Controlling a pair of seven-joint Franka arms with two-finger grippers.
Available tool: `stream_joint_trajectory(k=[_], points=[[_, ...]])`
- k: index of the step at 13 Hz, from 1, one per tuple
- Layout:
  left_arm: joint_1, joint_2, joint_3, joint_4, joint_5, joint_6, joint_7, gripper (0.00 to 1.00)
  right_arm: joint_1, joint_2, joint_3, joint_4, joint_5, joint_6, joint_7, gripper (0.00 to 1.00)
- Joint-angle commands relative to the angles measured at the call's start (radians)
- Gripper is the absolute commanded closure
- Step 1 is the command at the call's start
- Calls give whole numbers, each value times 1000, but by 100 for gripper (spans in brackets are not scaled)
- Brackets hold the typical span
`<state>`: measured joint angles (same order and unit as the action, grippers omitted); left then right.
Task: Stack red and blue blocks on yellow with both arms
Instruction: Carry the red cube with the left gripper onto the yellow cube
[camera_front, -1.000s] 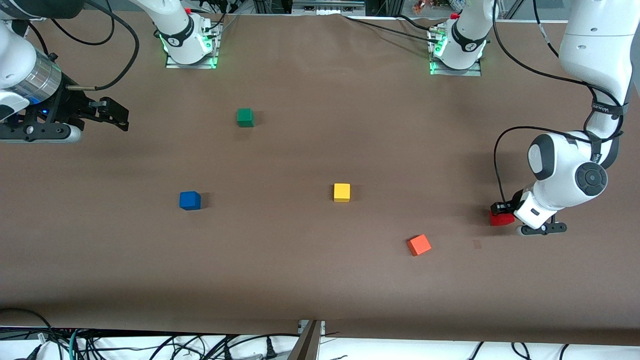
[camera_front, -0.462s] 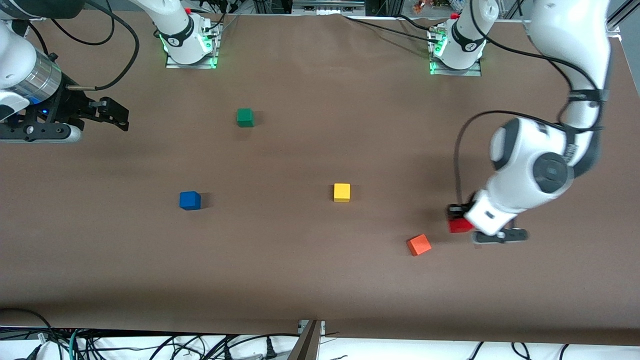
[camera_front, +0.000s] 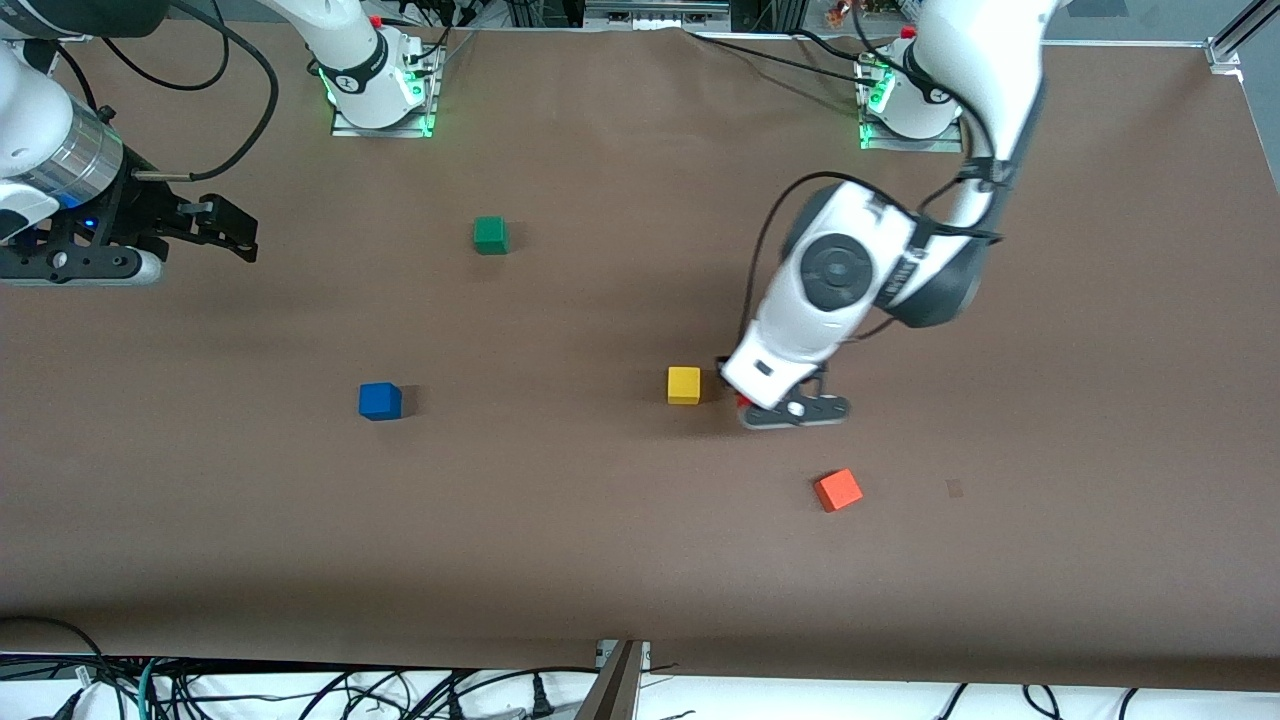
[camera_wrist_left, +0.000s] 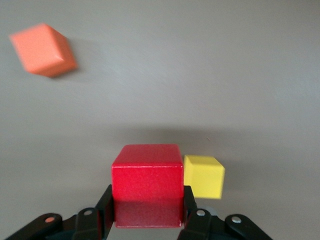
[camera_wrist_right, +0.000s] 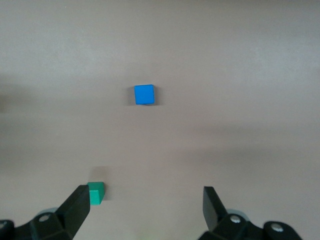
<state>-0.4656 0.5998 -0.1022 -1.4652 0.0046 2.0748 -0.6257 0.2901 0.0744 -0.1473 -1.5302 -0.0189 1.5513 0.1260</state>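
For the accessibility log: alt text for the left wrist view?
The left gripper holds a red cube between its fingers above the brown table. A yellow cube sits just beside it below; an orange cube lies farther off.

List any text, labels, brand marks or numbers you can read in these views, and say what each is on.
None can be read.
The red block held in the left gripper, the yellow block, blue block, green cube and orange cube all have plain faces.
Small dark marks on the rings at both arm bases are too small to read.
The right gripper and the table carry no lettering.
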Motion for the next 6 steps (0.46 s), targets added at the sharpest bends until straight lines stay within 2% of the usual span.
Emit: stream_joint_trajectory(k=[1, 4, 6], points=[[-71, 78, 19, 84, 6, -15, -12, 100, 9, 2, 5, 19, -16, -10, -9, 0], [-126, 106, 19, 95, 8, -13, -15, 100, 30, 5, 6, 19, -75, 0, -11, 0], [-136, 121, 19, 94, 9, -13, -6, 100, 35, 11, 6, 19, -79, 0, -5, 1]])
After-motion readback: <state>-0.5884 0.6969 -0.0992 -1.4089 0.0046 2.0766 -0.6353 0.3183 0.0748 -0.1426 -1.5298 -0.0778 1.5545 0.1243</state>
